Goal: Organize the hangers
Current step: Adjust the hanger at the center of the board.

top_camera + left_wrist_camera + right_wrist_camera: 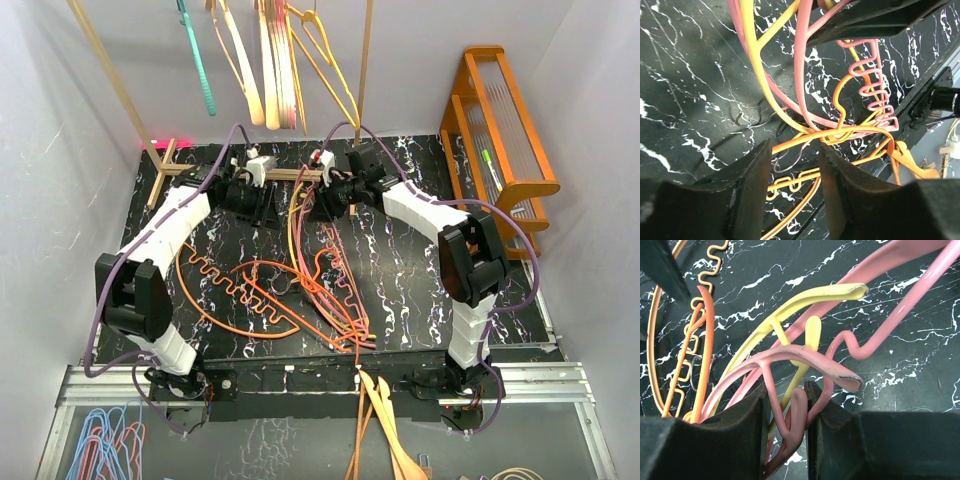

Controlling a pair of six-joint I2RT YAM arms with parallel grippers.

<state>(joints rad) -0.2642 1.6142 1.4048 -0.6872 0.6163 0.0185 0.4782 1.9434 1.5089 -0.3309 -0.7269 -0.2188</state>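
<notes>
Right jaws narrow, gripping the pink hanger (790, 354) with a yellow hanger (830, 292) alongside — long axes running ahead of the tips. Left jaws part-open, empty; orange hangers (865, 131) beyond them.

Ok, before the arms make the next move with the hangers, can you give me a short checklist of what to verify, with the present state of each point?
1. Right pincer grips the pink hanger: ok, it sits clamped between the jaws.
2. Only one hanger is in that grip: not ok, a yellow hanger runs between the jaws too.
3. Left pincer is free to help: ok, open, with nothing between the jaws.
4. Held hangers are free of the orange hangers on the table: cannot tell, they cross each other in the left wrist view.
5. Room among the hung hangers: cannot tell, their bar is out of view.
</notes>
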